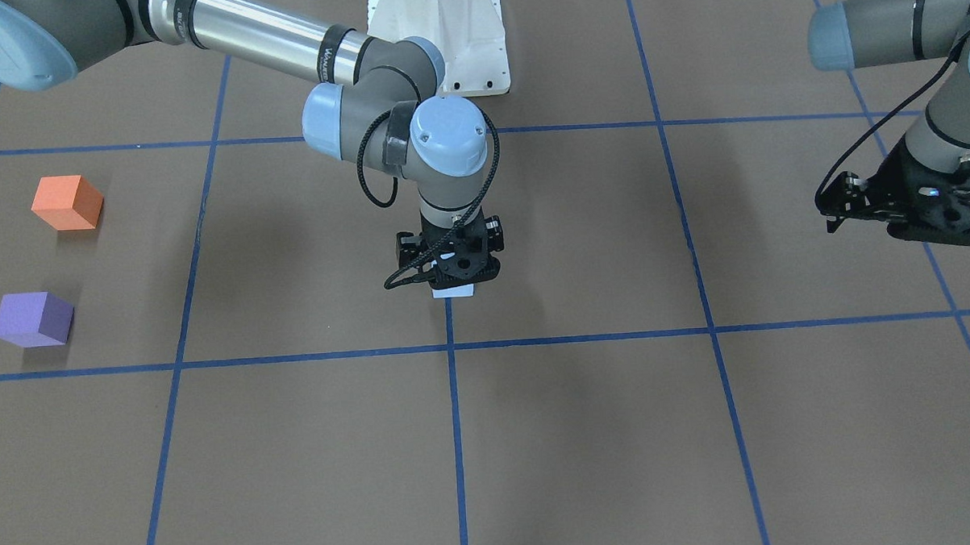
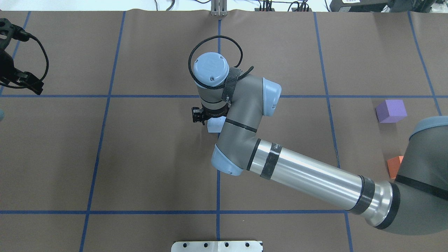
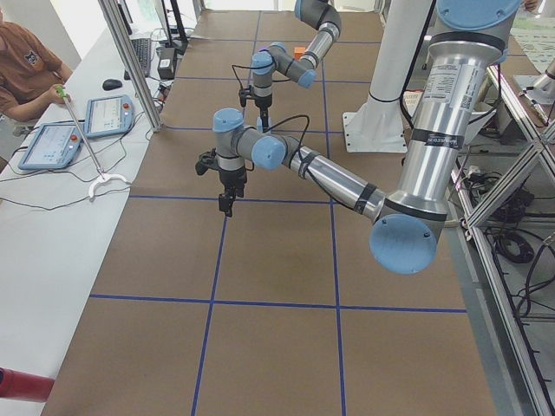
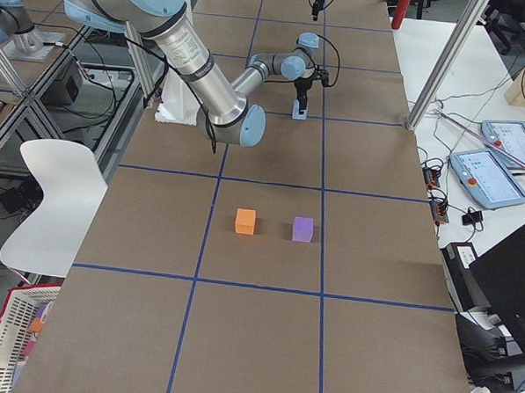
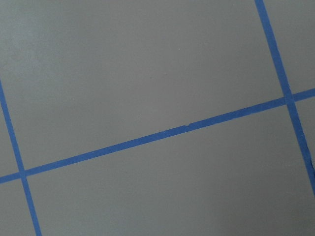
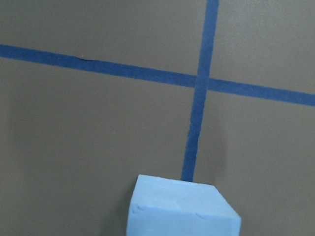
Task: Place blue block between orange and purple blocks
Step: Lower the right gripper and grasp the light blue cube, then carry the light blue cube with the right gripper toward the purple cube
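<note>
Blue block directly under right gripper, closure impossible to tell; orange block, purple block well off toward robot's right.

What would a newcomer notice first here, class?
The long right arm reaching to the middle of the table, its claw down over the small blue block. Then the orange block and purple block, a gap between them, far off on the robot's right side.

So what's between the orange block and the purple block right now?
Nothing: the front-facing view shows bare brown table between the orange block and the purple block. The blue block is far off, under the right pincer.
</note>
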